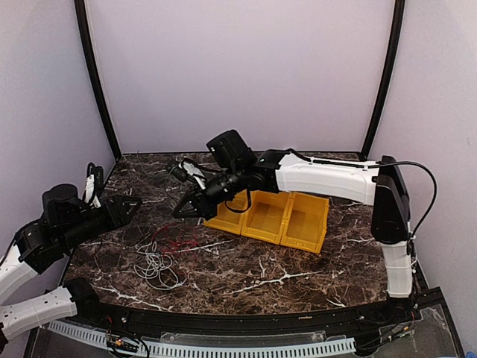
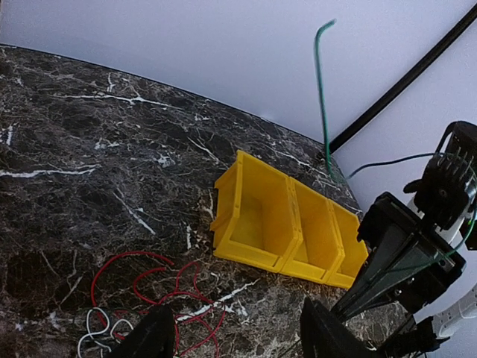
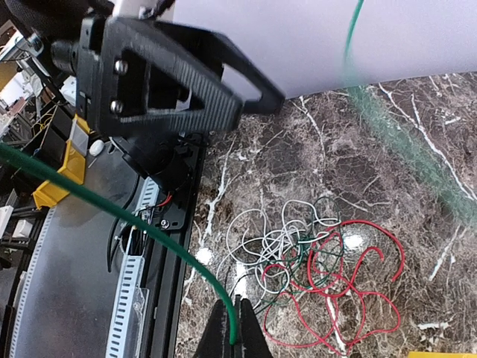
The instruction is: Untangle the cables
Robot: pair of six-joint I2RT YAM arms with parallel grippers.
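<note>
Three thin cables lie tangled on the marble table: a red cable (image 3: 358, 298), a white cable (image 3: 268, 239) and a dark green cable (image 3: 112, 205). My right gripper (image 3: 237, 335) is shut on the green cable, and one strand rises from the pile to its jaws. In the top view the right gripper (image 1: 182, 210) hovers above and right of the red cable (image 1: 175, 240) and white cable (image 1: 156, 267). My left gripper (image 2: 238, 335) is open and empty, above the red cable (image 2: 149, 287). In the top view the left gripper (image 1: 123, 205) sits left of the pile.
A row of three yellow bins (image 1: 272, 216) stands right of the pile, under the right arm, and also shows in the left wrist view (image 2: 276, 224). The table's black front rail (image 3: 141, 298) with a slotted cable duct lies near the tangle.
</note>
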